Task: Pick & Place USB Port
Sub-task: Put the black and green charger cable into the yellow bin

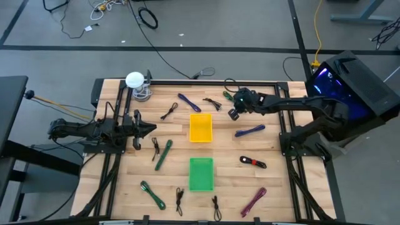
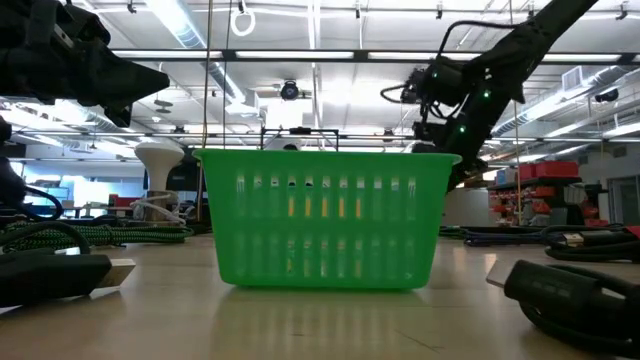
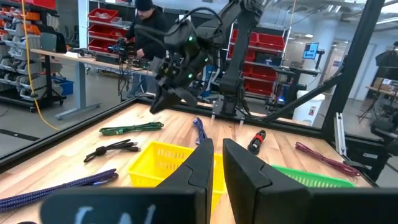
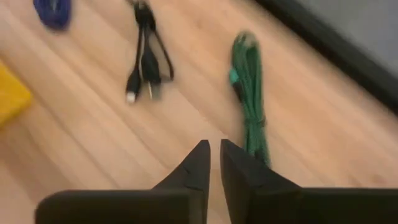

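Note:
Several bundled USB cables lie flat on the wooden table around a yellow basket (image 1: 200,127) and a green basket (image 1: 200,173). My right gripper (image 1: 232,112) (image 4: 214,155) hovers above the far part of the table, pointing down, shut and holding nothing. Below it lie a green cable (image 4: 249,106), a black cable (image 4: 146,59) and a blue cable (image 4: 53,12). My left gripper (image 1: 152,129) (image 3: 214,155) waits shut at the table's left side, level and pointing at the yellow basket (image 3: 161,163).
Other cables lie about: blue (image 1: 251,130), red and black (image 1: 253,162), pink (image 1: 254,200), green (image 1: 164,154) (image 1: 152,194), and black ones. A white round-topped object (image 1: 135,80) stands at the far left corner. A person (image 3: 146,31) works beyond the table.

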Motion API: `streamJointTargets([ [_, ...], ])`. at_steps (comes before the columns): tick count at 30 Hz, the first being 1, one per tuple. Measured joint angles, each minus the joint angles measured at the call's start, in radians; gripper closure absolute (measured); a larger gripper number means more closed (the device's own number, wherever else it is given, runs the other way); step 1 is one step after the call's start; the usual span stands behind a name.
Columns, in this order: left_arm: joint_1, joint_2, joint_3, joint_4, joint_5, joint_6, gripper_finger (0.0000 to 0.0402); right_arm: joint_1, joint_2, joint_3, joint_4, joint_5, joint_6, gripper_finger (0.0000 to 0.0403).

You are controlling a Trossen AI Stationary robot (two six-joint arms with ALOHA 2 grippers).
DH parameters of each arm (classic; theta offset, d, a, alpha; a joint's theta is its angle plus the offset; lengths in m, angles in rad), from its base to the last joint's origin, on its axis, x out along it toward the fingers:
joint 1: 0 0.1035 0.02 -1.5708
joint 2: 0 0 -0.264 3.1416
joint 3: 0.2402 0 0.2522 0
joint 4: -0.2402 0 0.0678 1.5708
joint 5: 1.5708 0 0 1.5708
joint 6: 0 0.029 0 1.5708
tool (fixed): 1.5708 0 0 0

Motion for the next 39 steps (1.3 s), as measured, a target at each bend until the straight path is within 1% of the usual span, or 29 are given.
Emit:
streamJointTargets([
  [2,0.000,0.000,0.000,0.000,0.000,0.000,0.0362,-0.002,0.014,0.000,-0.006,0.006,-0.001,0.0334],
  [5,0.000,0.000,0.000,0.000,0.000,0.000,0.0362,0.000,0.029,0.000,-0.004,0.057,-0.028,0.0289],
  [10,-0.001,0.000,0.000,-0.001,0.000,0.000,0.0362,-0.003,0.031,0.000,-0.008,0.054,-0.005,0.0207],
  [12,-0.001,0.000,0.000,-0.001,0.001,0.000,0.0362,-0.002,0.031,0.000,-0.030,0.068,0.010,0.0185],
  [14,-0.001,0.000,0.000,-0.001,0.000,-0.002,0.0362,-0.002,0.031,0.000,-0.070,0.097,0.026,0.0172],
  [16,-0.001,0.000,0.000,-0.001,0.001,-0.006,0.0362,-0.002,0.031,-0.008,-0.076,0.121,0.035,0.0167],
  [19,-0.001,0.000,0.000,-0.001,0.001,-0.007,0.0362,-0.003,0.031,-0.036,-0.055,0.120,0.046,0.0169],
  [27,-0.001,0.000,0.000,-0.001,0.001,-0.008,0.0362,-0.006,0.031,-0.119,0.067,0.104,0.061,0.0191],
  [35,-0.001,0.000,0.000,-0.001,0.001,-0.024,0.0362,-0.006,0.031,-0.164,0.082,0.106,0.062,0.0208],
  [39,-0.001,0.000,0.000,-0.002,0.001,-0.026,0.0362,-0.007,0.031,-0.193,0.115,0.144,0.054,0.0217],
])
